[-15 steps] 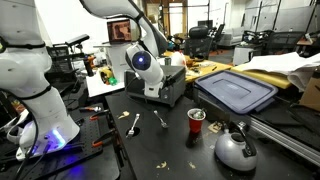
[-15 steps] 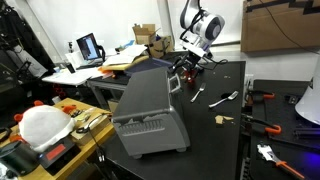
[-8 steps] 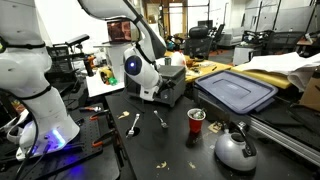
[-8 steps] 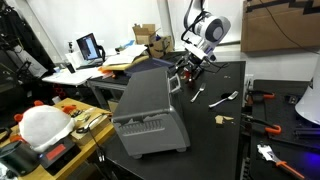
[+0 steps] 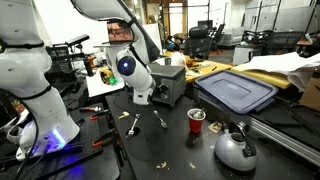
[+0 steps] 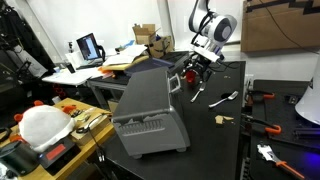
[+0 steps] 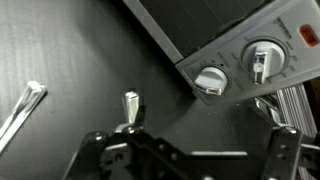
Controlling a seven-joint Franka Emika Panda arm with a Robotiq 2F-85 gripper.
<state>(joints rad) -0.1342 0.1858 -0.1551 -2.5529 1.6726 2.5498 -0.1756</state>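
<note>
Black tabletop (image 5: 175, 155) shows in both exterior views, and the white arm (image 5: 128, 66) bends down over it from above. Grey and boxy, the toaster oven (image 5: 170, 88) sits on the table. It fills the foreground in an exterior view (image 6: 148, 110), and its control panel takes up the upper right of the wrist view (image 7: 230, 30). Well apart from the arm, on the oven's far side, lies a blue-grey lid (image 5: 237, 91). A silver kettle (image 5: 235, 150) stands near the table's front edge, and a red cup (image 5: 196, 122) stands upright between the kettle and the oven. The gripper (image 7: 185, 160) hangs low over the table just beside the oven's knob end (image 5: 141, 97), touching nothing. Its fingers (image 7: 95, 150) are spread wide apart and there is nothing between them. On the table just in front of it lie a spoon (image 5: 133, 123) and a fork (image 5: 161, 120), near each other but apart. In the wrist view a short metal handle (image 7: 130, 105) lies flat on the table just ahead of the fingers, nearer the one on that picture's left. A second metal piece (image 7: 22, 108) lies slanted at the left edge, and I cannot tell which piece of cutlery either one is. Two round knobs, both whitish-grey, sit side by side on the oven's panel.
</note>
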